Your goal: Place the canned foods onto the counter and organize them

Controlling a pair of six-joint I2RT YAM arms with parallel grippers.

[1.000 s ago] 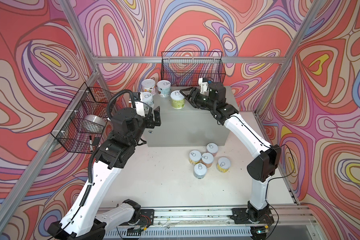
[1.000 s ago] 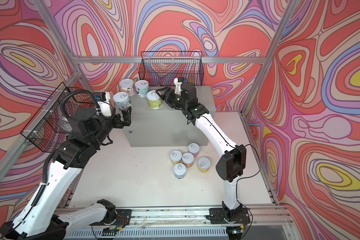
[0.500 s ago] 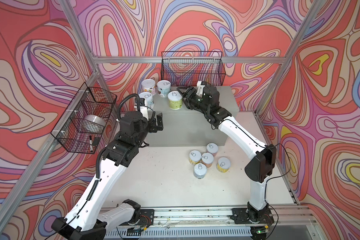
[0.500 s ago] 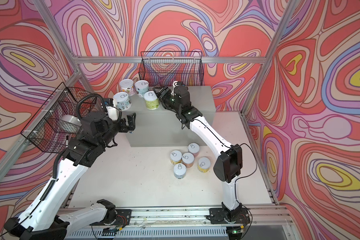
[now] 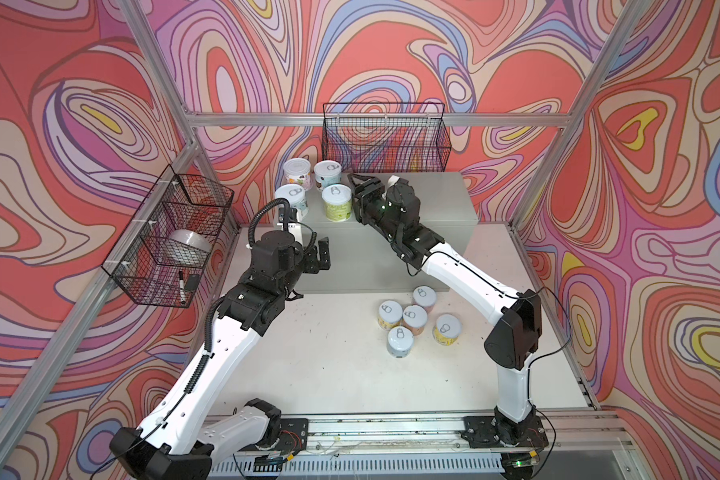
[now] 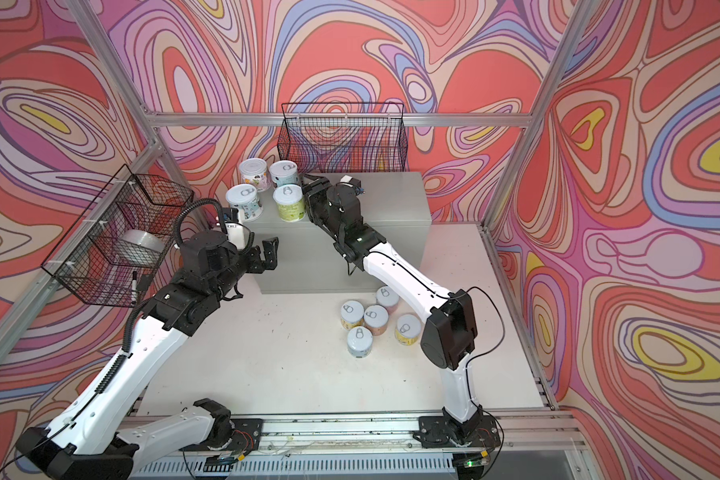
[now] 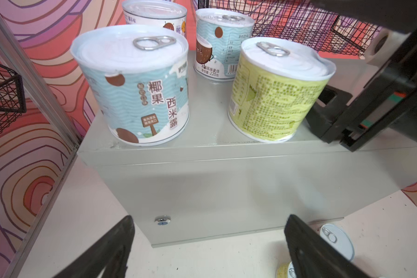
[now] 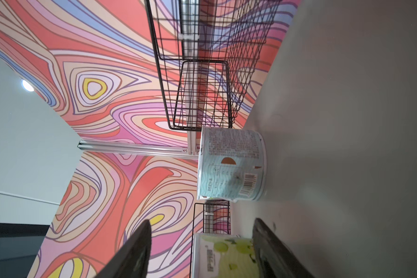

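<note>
Pulled back now, my left gripper [image 5: 319, 251] hangs spread wide off the counter [image 5: 433, 195]; my right gripper [image 5: 356, 183], jaws apart, flanks the green can [image 5: 336, 203].

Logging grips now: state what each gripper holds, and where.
Nothing is held. The left gripper hangs open before the counter; the right gripper stands open beside the green can, not clamped on it.
</note>
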